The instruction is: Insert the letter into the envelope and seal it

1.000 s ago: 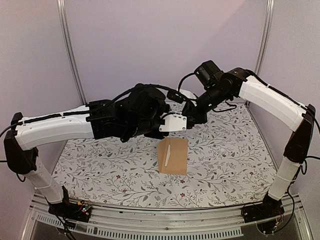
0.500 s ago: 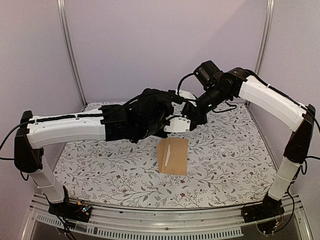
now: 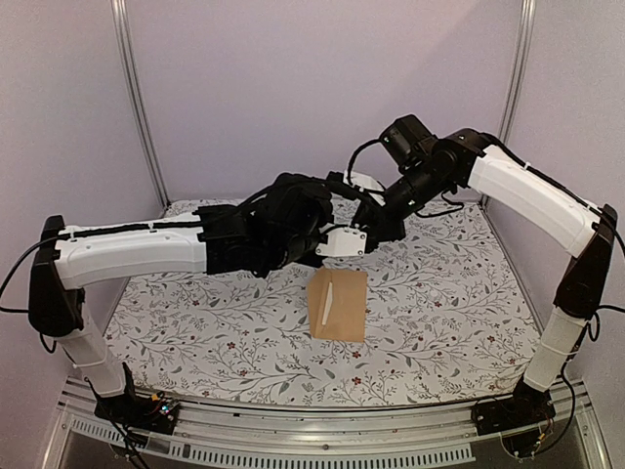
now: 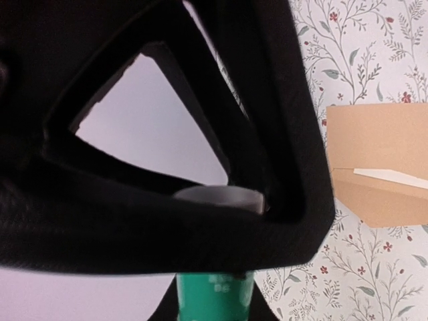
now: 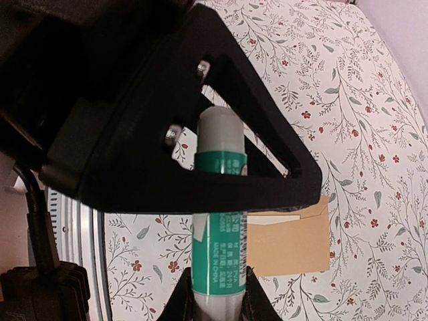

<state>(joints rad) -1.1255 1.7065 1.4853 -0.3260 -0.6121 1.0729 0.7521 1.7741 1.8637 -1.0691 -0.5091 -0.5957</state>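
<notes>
The tan envelope [image 3: 339, 304] lies flat on the floral cloth in the middle of the table. A thin cream strip of the letter [image 3: 329, 298] shows at its mouth; the rest of the letter is hidden inside. Both grippers meet in the air behind the envelope. My right gripper [image 5: 219, 304] is shut on the lower body of a green glue stick [image 5: 219, 234] with a pale cap. My left gripper [image 4: 214, 304] is shut on the same stick [image 4: 214, 294], its finger crossing near the cap. The envelope also shows in the left wrist view [image 4: 381, 140] and the right wrist view [image 5: 287, 244].
The patterned cloth [image 3: 195, 322] covers the table. Purple walls with metal posts [image 3: 137, 107] close the back and sides. A metal rail [image 3: 322, 440] runs along the near edge, and cables hang by both arms.
My left gripper has closed onto the glue stick held by the right gripper. The right arm and the envelope have stayed put.
</notes>
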